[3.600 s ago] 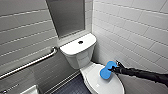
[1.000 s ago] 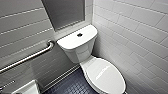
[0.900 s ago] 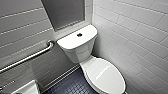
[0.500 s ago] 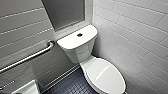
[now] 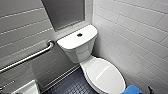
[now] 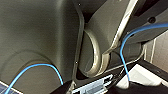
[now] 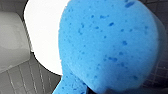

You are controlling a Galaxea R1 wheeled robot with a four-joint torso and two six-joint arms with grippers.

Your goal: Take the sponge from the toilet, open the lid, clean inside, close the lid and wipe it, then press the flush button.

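The white toilet (image 5: 77, 51) stands in the corner with its lid (image 5: 105, 73) down over the bowl. The small dark flush button (image 5: 79, 34) sits in the middle of the tank top. At the lower right corner of the head view, just off the front of the lid, is the bright blue sponge (image 5: 132, 89), with a dark part of my right gripper (image 5: 149, 89) beside it. In the right wrist view the sponge (image 7: 110, 47) looms large and close, held in front of the white lid (image 7: 42, 32).
A metal grab bar (image 5: 27, 58) runs along the grey tiled wall on the left. White tiled wall (image 5: 135, 37) closes in on the toilet's right. Dark tiled floor (image 5: 72, 86) lies left of the bowl, with a white fixture (image 5: 27, 88) at the lower left.
A few seconds ago my right arm held the sponge on the lid; it has since drawn back out of view. Over the last second it has come back into view at the lower right corner.
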